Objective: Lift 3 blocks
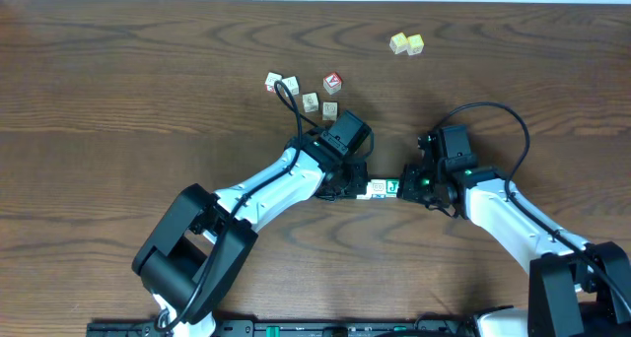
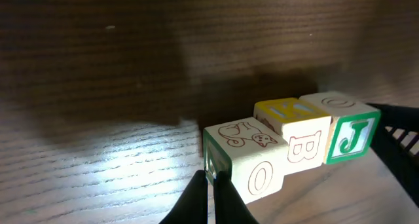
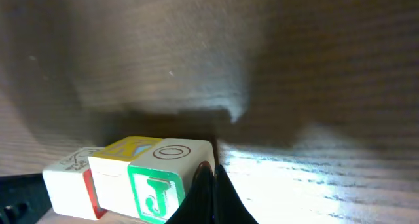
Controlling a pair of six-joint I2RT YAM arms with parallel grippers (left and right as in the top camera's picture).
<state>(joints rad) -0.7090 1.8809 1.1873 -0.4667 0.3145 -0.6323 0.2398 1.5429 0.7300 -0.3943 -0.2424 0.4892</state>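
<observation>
the three blocks [image 1: 380,187] sit in a tight end-to-end row near the middle of the desk [image 1: 118,71], squeezed between the two hands. the left hand [image 1: 357,186] has its fingers pressed together, and their tips butt against the green-edged end face of the o block [image 2: 252,155], the nearest in the left wrist view. next in line, touching it, is the yellow-topped block [image 2: 291,116] with a b on its side, then the j block [image 2: 350,135] with its green letter facing the camera. the right hand [image 1: 406,187] also has its fingers pressed together, and their tips meet the outer end of the j block in the right wrist view. neither hand pinches a block between its fingers; each pushes on one end of the row. a dark shadow lies behind the row, but i cannot tell whether the blocks are clear of the desk. farther back on the desk lie a red-faced cube [image 1: 332,82] with four pale cubes [image 1: 311,102] near it, and a pair of yellow cubes [image 1: 405,43] well apart to the right.
</observation>
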